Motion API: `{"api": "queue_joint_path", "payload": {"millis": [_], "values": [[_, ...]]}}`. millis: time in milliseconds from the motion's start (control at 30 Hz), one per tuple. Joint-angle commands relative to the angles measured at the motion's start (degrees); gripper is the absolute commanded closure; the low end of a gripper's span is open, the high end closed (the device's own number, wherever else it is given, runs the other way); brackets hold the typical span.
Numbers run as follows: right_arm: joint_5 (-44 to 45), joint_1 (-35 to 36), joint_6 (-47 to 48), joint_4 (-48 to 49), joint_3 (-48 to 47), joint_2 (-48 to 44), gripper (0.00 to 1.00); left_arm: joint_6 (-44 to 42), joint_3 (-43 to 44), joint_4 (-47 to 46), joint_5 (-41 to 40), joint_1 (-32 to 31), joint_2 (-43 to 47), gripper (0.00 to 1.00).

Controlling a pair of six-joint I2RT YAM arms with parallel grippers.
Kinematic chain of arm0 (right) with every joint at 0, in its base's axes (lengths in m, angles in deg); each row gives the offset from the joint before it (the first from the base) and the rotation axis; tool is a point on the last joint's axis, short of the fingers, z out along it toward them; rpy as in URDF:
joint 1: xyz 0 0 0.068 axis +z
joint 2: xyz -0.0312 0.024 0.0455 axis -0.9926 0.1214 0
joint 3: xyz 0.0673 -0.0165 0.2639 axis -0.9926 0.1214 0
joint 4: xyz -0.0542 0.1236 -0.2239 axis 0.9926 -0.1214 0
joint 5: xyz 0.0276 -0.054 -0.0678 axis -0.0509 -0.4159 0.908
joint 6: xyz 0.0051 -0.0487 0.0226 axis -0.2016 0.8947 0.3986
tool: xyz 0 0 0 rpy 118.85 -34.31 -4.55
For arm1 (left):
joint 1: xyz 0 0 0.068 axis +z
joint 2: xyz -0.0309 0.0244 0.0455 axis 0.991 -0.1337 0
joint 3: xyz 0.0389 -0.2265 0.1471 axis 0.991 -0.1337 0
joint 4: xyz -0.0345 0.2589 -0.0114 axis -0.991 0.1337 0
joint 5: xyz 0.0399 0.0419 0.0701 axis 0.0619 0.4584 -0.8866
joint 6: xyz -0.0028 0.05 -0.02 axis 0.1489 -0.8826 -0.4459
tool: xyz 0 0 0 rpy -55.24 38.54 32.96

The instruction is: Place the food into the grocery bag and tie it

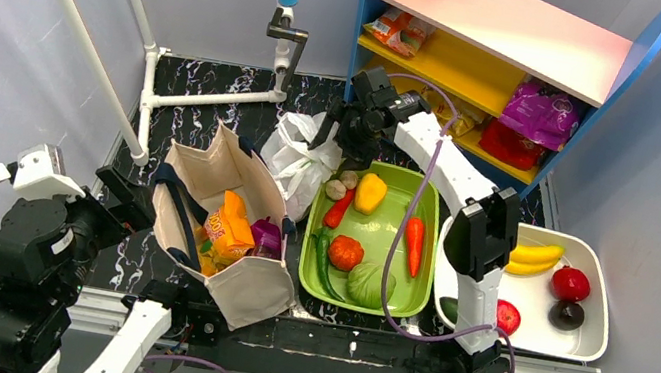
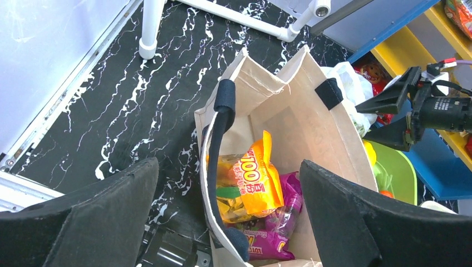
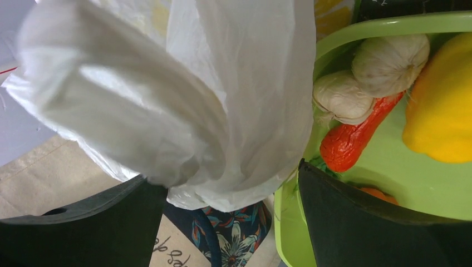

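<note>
The white plastic grocery bag (image 1: 296, 155) lies crumpled between a beige canvas tote (image 1: 208, 166) and the green tray. My right gripper (image 1: 338, 147) is open just above it. In the right wrist view the bag (image 3: 183, 94) bulges between the spread fingers of the gripper (image 3: 224, 173), which do not pinch it. The orange-yellow packet (image 1: 230, 228) and purple packet (image 1: 266, 235) sit inside the tote, as the left wrist view shows (image 2: 259, 181) (image 2: 278, 222). My left gripper (image 2: 227, 164) is open and empty over the tote's near-left rim (image 1: 134, 199). Bananas (image 1: 532, 258) lie in the white tray. No peach shows.
The green tray (image 1: 309, 244) holds peppers, carrots, garlic and cabbage. The white tray (image 1: 599, 282) at right holds bananas, a red apple and a dark fruit. A shelf (image 1: 504, 33) with snack packets stands at the back right. A white pipe frame (image 1: 209, 97) is at the back left.
</note>
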Motion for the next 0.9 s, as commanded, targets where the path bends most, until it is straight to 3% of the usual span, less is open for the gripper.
{"api": "queue_joint_path", "payload": {"millis": [0, 233, 333, 400, 700, 867], "values": [[-1.9, -0.3, -2.0, 3.3, -1.3, 1.3, 0.08, -1.8, -1.1, -2.1, 1.1, -0.2, -0.7, 0.02], [-3.0, -0.3, -2.4, 4.4, -0.8, 3.2, 0.10, -2.6, -1.5, -2.0, 2.4, -0.2, -0.8, 0.02], [-3.8, -0.3, -2.1, 4.5, -0.6, 3.7, 0.29, -2.9, -1.7, -2.0, 2.5, -0.2, -0.7, 0.02], [-4.0, -0.4, -1.7, 4.6, -0.4, 3.7, 0.50, -2.9, -1.7, -1.9, 2.5, -0.2, -0.8, 0.02], [-5.2, -0.4, 0.5, 3.8, -3.4, 3.7, 0.97, -2.9, -2.0, -1.7, 3.0, -0.2, -0.6, 0.02], [-8.9, -0.5, 2.3, 5.2, -7.0, 3.1, 0.99, -2.6, -2.2, -0.4, 2.0, -0.2, -0.9, 0.02]]}}
